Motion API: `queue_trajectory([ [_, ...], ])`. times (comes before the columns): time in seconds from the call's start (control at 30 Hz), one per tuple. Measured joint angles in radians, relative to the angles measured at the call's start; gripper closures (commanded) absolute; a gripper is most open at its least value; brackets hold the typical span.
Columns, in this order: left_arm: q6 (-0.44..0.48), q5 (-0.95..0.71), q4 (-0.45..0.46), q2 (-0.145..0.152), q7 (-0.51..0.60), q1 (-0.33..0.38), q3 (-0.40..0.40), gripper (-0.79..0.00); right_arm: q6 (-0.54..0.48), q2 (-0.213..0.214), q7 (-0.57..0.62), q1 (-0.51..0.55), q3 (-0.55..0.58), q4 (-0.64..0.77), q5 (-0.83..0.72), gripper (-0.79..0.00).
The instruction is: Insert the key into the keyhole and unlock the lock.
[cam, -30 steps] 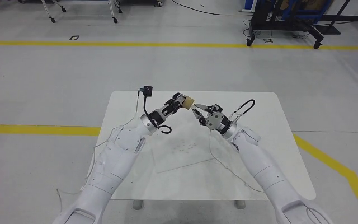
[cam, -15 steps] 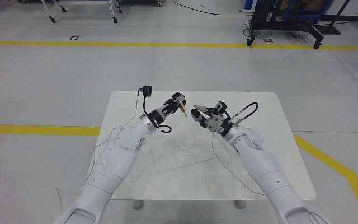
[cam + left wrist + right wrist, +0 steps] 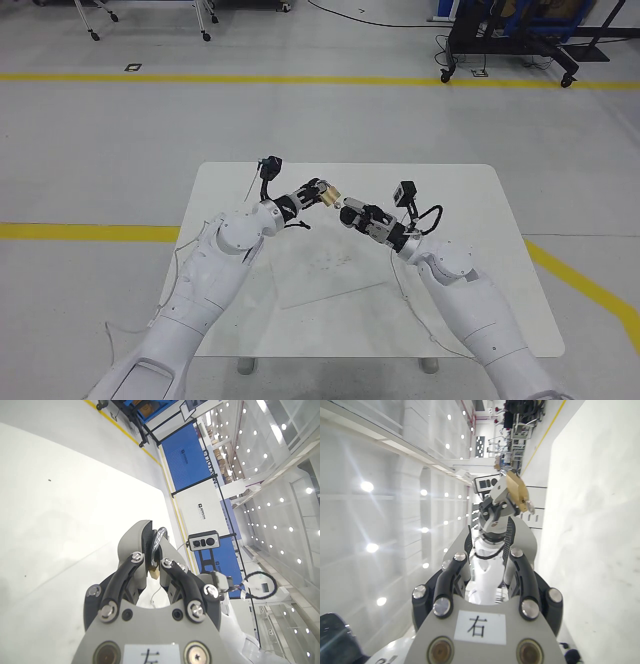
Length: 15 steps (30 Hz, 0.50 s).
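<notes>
Brass padlock [image 3: 516, 491] presented keyhole-first above the white counter [image 3: 470, 200].
It is pinched by the shackle in the left pincer [image 3: 156, 540]; a small silver key [image 3: 529, 506] appears seated; the right pincer [image 3: 492, 525] is spread opposite, presumably to turn it.

Lock [image 3: 516, 491] in left gripper [image 3: 156, 541] blocks path just ahead of right gripper [image 3: 492, 530] spread fingers [image 3: 521, 536].
</notes>
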State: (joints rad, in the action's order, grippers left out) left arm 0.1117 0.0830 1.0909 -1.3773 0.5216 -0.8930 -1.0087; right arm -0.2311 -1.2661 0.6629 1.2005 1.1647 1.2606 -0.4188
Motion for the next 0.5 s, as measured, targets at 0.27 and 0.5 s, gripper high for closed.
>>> queue_trajectory([
  [0.27,0.034,-0.031,-0.014,-0.005,0.023,0.007,-0.002,0.000,0.009,-0.006,-0.043,0.002,-0.011,-0.009,0.007,-0.280],
  [0.5,0.084,-0.086,-0.021,-0.006,0.044,0.003,-0.016,0.000,0.035,-0.008,-0.005,-0.004,0.007,-0.033,-0.078,-0.274],
])
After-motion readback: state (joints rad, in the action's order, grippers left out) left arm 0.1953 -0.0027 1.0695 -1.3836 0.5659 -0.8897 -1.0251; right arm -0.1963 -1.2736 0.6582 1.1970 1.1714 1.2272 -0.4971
